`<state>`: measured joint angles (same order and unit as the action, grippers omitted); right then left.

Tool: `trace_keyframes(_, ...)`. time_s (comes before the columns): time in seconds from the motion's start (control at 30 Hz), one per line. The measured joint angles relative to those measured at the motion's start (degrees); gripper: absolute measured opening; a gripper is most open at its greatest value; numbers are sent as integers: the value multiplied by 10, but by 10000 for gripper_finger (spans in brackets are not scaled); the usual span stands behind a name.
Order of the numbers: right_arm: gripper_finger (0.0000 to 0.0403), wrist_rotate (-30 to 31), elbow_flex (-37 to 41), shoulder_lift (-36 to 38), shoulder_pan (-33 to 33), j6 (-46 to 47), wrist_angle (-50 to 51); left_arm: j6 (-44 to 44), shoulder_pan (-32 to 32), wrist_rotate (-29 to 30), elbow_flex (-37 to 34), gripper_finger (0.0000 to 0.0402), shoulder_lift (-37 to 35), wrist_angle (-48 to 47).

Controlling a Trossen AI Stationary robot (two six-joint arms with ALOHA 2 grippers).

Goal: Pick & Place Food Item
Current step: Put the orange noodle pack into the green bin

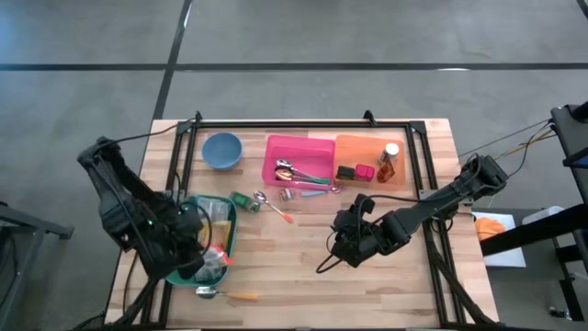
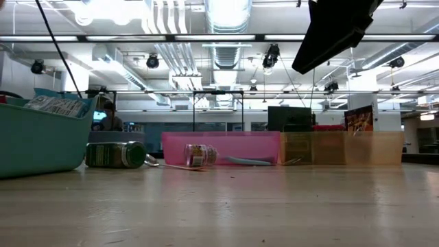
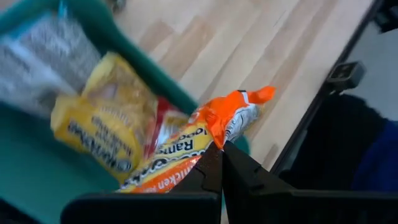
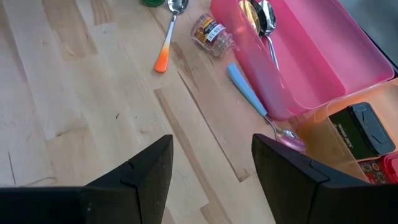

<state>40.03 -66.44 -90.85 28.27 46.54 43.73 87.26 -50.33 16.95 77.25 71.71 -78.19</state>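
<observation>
Left gripper [image 3: 222, 163] clenched on the crimped orange end of a ramen packet [image 3: 186, 146], pinched at the seam, probably because that thin flap is the only part flat enough for shut jaws. Packet trailing away from the fingertips, its far end among the other packs in the teal bin [image 1: 231, 234], just over the bin's wall; whether clear of the pile or resting on it, cannot tell. Yellow packet [image 3: 102, 127] lying beside it, deeper in the bin.

Right gripper [image 4: 211, 168] released and empty, jaws parted over bare wood, likely parked mid-table to stay clear of the left arm. Ahead of those jaws: an orange-handled spoon [image 4: 166, 42], a small jar [image 4: 210, 30] on its side, a blue-handled spoon [image 4: 252, 96], then the pink tray [image 4: 317, 62] and, beyond that, an orange tray [image 4: 373, 112] with a dark box in it.

Plank table [image 1: 303, 276], pale, with a black frame round its edge. Blue bowl [image 1: 221, 150] near the far edge. A green can [image 2: 115, 155] on its side beside the bin. Behind: open hall, ceiling ducts, strip lights, grey floor.
</observation>
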Motion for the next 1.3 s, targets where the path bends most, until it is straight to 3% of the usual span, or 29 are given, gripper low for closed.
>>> trace_keyframes(0.57, 217, -2, 2, 0, 0, 0, -8, 44, -21, -106, -1, 0, 82, 11)
trace_keyframes(0.93, 217, -2, 2, 0, 0, 0, -9, 47, -21, -160, -40, 0, 114, 41)
trace_keyframes(1.3, 217, -2, 2, 0, 0, -2, -11, 28, -19, -182, -105, 0, 121, 128)
